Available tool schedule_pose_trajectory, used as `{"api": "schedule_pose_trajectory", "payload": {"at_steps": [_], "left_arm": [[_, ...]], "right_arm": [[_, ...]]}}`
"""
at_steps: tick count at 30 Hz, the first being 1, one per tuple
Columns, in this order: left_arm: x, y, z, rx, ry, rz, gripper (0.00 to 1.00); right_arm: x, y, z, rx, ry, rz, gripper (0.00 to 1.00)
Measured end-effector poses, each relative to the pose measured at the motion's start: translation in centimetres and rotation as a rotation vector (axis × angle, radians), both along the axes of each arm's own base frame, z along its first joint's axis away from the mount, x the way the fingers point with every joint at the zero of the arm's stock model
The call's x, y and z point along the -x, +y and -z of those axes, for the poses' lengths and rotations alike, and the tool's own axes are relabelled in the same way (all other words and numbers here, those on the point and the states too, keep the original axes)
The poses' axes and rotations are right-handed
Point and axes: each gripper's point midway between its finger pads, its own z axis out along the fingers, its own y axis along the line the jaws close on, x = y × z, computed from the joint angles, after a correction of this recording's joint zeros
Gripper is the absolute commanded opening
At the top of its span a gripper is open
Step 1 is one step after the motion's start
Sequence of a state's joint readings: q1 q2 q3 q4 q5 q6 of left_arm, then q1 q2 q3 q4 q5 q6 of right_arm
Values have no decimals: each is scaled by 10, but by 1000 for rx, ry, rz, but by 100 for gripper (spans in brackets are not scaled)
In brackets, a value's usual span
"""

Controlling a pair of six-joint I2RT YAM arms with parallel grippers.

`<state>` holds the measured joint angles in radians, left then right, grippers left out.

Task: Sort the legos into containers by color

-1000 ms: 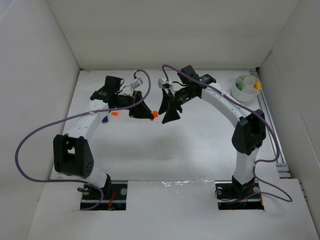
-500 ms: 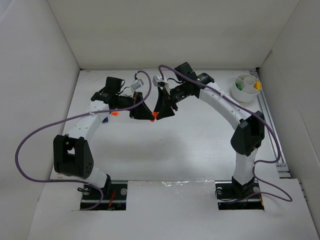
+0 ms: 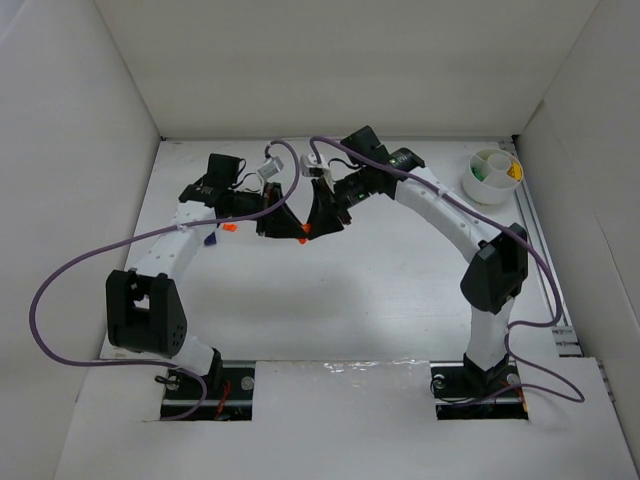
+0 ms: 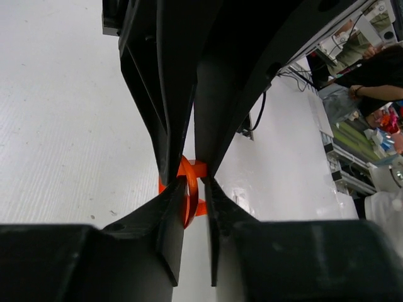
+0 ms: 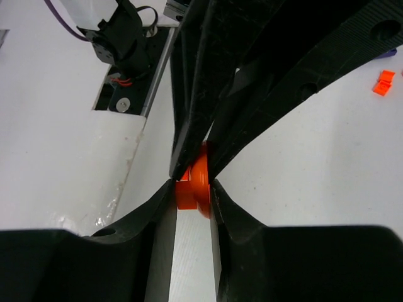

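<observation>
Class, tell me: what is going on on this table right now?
Both arms meet in the middle on one orange lego: the left pincer is clamped on it and the right pincer grips it from the opposite side, probably a handover. The divided white cup stands far right, holding green pieces and yellow pieces. Another orange brick and a blue brick lie beside the left arm.

Orange lego [image 4: 192, 171], white cup [image 3: 480, 192], white table [image 3: 380, 290].
</observation>
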<state>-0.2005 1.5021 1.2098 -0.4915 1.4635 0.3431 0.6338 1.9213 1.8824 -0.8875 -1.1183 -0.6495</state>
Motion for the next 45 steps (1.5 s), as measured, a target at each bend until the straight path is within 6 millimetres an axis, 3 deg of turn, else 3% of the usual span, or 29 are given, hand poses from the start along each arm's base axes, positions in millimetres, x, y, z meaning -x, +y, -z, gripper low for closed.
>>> {"api": "schedule_pose_trajectory", "payload": {"at_steps": [5, 6, 7, 8, 11, 15, 22, 25, 31, 38, 45], "left_arm": [[-1, 4, -4, 19, -16, -2, 48], [-1, 6, -5, 25, -15, -3, 69], [-2, 9, -5, 24, -29, -13, 78], [-5, 14, -5, 19, -42, -34, 98], [-9, 27, -6, 12, -89, -75, 100], [-10, 37, -11, -28, -168, -124, 100], [-37, 53, -6, -195, -237, -386, 100], [-58, 63, 5, -259, -197, -521, 100], [-96, 89, 21, -371, -110, -793, 100], [-112, 105, 33, -426, -55, -920, 100], [-118, 107, 30, -413, -51, -955, 100]], "right_arm": [[-8, -2, 4, 15, -40, 30, 1], [-11, -3, 5, 18, -49, 39, 1], [-13, -6, 7, 25, -49, 51, 1], [-14, -11, 10, 36, -43, 65, 1], [-28, -34, 16, 69, -31, 137, 1], [-65, -82, 23, 125, -8, 312, 0], [-131, -203, 19, 198, 117, 769, 0], [-140, -251, 6, 193, 180, 973, 0], [-143, -318, -16, 102, 323, 1339, 0], [-155, -399, 9, -30, 649, 1733, 0], [-167, -427, 12, -169, 868, 1989, 0]]}}
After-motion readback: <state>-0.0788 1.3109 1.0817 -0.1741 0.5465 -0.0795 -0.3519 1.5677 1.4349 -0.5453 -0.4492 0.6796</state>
